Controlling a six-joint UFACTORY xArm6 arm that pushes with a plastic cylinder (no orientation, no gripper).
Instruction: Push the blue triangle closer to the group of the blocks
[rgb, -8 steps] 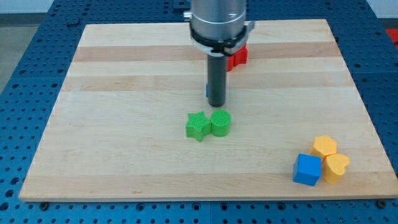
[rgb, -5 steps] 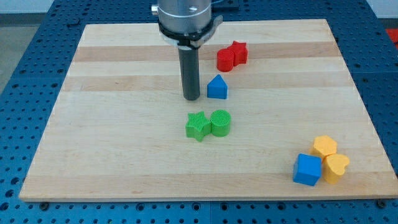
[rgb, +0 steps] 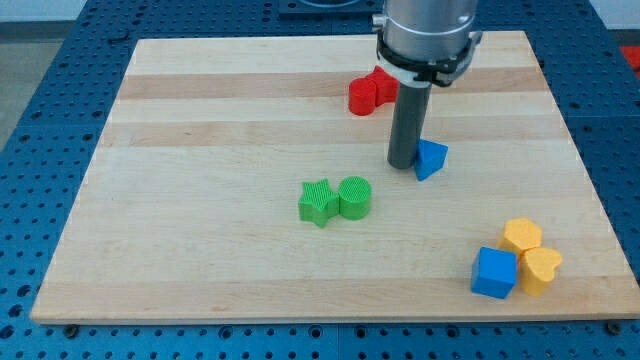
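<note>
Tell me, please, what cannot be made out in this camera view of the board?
- Red blocks: the rod covers the right one, so its shape is unclear.
- Blue triangle: my tip stands at its left edge; contact cannot be confirmed.
- Arm above the rod: cut off by the view's top.
- Yellow blocks: the blue cube partly overlaps them.
</note>
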